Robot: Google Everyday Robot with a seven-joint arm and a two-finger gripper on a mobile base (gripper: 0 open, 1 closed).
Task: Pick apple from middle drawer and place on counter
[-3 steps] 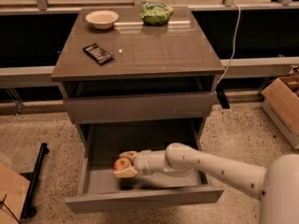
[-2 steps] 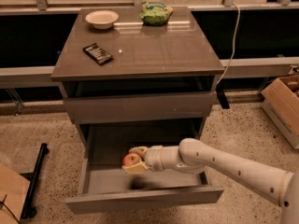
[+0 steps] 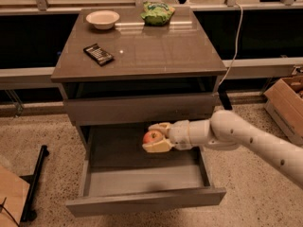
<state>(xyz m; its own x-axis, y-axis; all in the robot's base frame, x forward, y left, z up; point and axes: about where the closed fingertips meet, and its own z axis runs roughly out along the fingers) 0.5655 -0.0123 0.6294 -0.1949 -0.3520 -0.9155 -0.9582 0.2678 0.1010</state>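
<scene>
The red apple (image 3: pixel 152 136) with a yellowish patch is held between my gripper's cream fingers (image 3: pixel 159 126). My gripper (image 3: pixel 156 137) is shut on it and holds it above the open middle drawer (image 3: pixel 142 181), just below the closed drawer front above. The drawer's tray is pulled far out toward the camera. My white arm (image 3: pixel 246 138) reaches in from the right. The glossy grey-brown counter (image 3: pixel 142 51) is above.
On the counter stand a cream bowl (image 3: pixel 102 19) at the back left, a green snack bag (image 3: pixel 158 12) at the back middle, and a dark flat bar (image 3: pixel 98 54) on the left. A cardboard box (image 3: pixel 286 103) sits on the floor at right.
My gripper has lifted the apple up out of the drawer tray and moved it right and higher, now near the upper drawer front.
</scene>
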